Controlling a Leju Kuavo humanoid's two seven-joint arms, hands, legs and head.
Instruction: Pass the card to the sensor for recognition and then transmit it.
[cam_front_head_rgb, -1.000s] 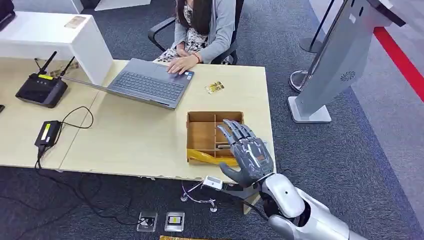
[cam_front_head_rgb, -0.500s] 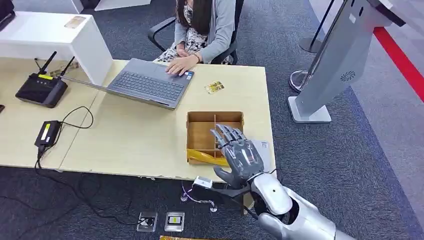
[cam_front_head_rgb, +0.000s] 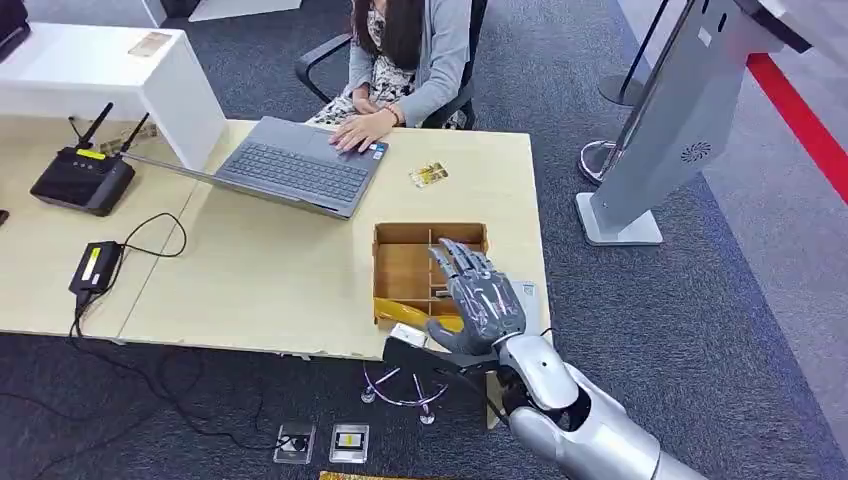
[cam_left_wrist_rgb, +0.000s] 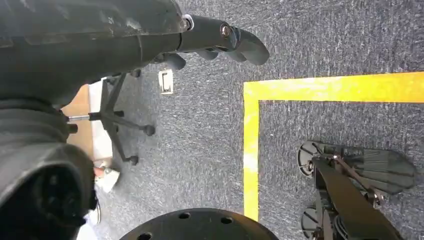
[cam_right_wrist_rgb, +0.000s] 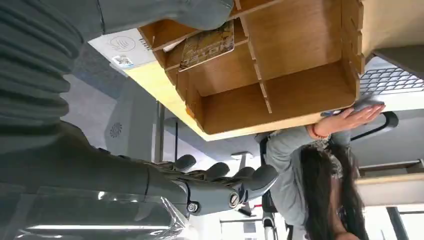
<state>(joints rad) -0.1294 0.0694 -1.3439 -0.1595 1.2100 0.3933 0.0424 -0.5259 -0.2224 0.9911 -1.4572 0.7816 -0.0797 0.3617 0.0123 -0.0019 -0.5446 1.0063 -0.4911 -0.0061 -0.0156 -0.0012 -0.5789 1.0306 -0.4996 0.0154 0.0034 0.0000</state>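
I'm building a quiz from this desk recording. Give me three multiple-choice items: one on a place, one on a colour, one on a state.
1. Where does the right hand hover?
A. over the wooden tray
B. over the laptop
C. over the router

2. What colour is the floor tape in the left wrist view?
A. blue
B. yellow
C. white

3. What state is the right hand in?
A. gripping a card
B. clenched
C. open, fingers apart

Answers: 1 A, it sits above the tray's near corner. 2 B, a yellow line. 3 C, fingers spread, holding nothing.
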